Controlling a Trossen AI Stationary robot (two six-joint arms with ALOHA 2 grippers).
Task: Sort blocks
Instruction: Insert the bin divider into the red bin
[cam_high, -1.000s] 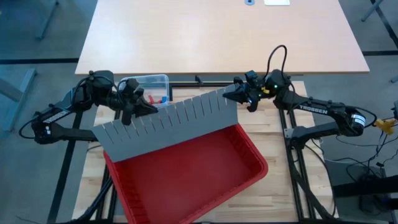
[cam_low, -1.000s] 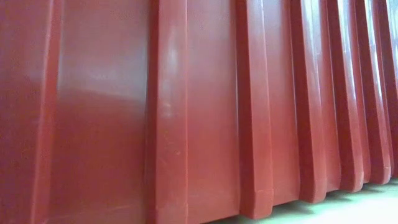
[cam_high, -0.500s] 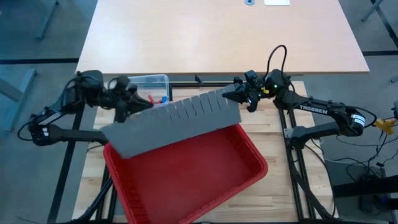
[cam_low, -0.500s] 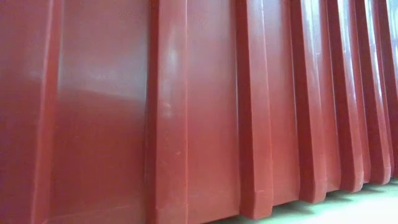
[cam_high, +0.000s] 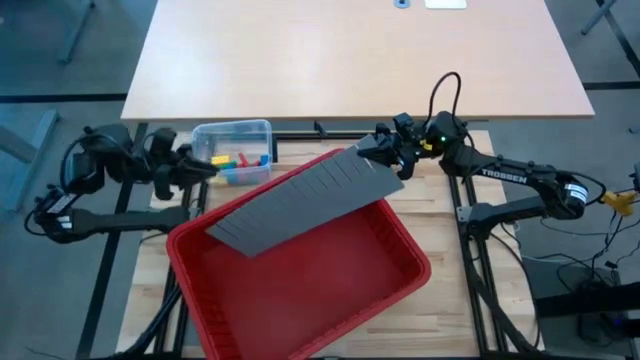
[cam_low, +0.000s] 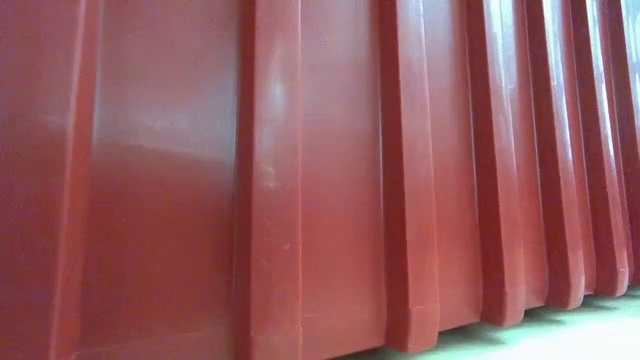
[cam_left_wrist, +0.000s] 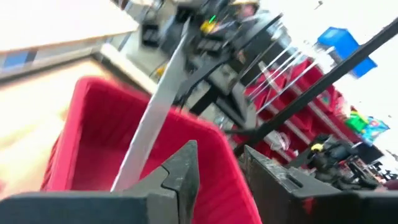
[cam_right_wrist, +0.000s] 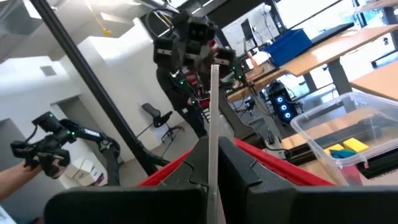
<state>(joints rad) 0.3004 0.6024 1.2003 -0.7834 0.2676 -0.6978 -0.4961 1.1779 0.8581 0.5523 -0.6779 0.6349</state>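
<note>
The blocks (cam_high: 238, 160), yellow, green, red and blue, lie in a small clear tub (cam_high: 232, 132) at the table's far left; the right wrist view shows yellow and green ones (cam_right_wrist: 346, 147). A long grey slotted panel (cam_high: 300, 200) slants over a red bin (cam_high: 400, 285). My right gripper (cam_high: 380, 153) is shut on the panel's right end. My left gripper (cam_high: 208, 172) stands open left of the panel, beside the tub, touching nothing. In the left wrist view the panel (cam_left_wrist: 152, 121) shows edge-on beyond the open fingers (cam_left_wrist: 186, 165). My right gripper pinches the panel's right end (cam_right_wrist: 212, 134) between its two fingers, coming about level from the table's right. That end is held up above the bin's far rim. The panel slopes down to its left end (cam_high: 222, 232), which lies low over the bin's left part.
The red bin's ribbed wall (cam_low: 320, 180) fills the low view. A large bare wooden table (cam_high: 350, 55) stands beyond the work table. The arms' frames run along both sides.
My left gripper has opened, let go of the panel's left end and drawn back toward the table's left edge. The panel, which stood on edge between both grippers, now slopes down to the left. Its left end has dropped onto the bin, while its right end stays in my right gripper.
</note>
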